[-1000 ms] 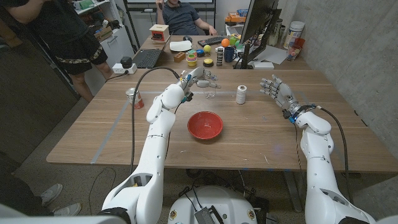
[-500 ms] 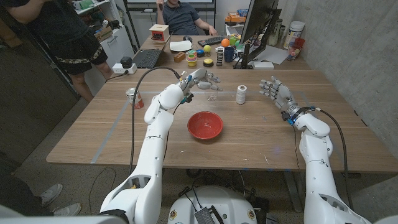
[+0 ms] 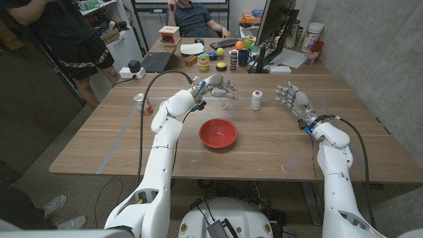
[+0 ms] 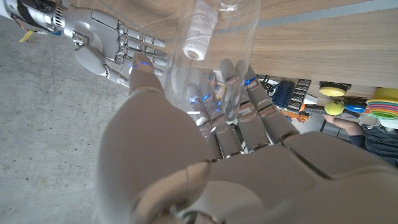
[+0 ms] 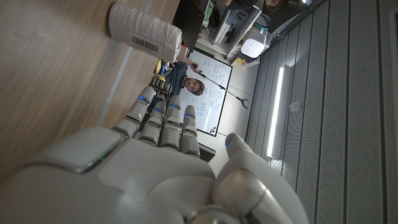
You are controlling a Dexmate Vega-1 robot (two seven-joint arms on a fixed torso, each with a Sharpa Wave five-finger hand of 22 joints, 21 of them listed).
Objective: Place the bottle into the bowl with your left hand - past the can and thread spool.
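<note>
Lifted slightly since a second ago, the left hand [image 3: 217, 85] grasps the clear bottle [image 4: 214, 37] and must next carry it to the red bowl [image 3: 218, 133], while the right hand [image 3: 291, 96] waits with fingers spread, holding nothing.

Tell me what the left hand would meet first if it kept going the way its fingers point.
Probably the clear bottle: the left hand has its fingers at it in the left wrist view. Beyond it in line stands the thread spool. Depth is unclear.
</note>
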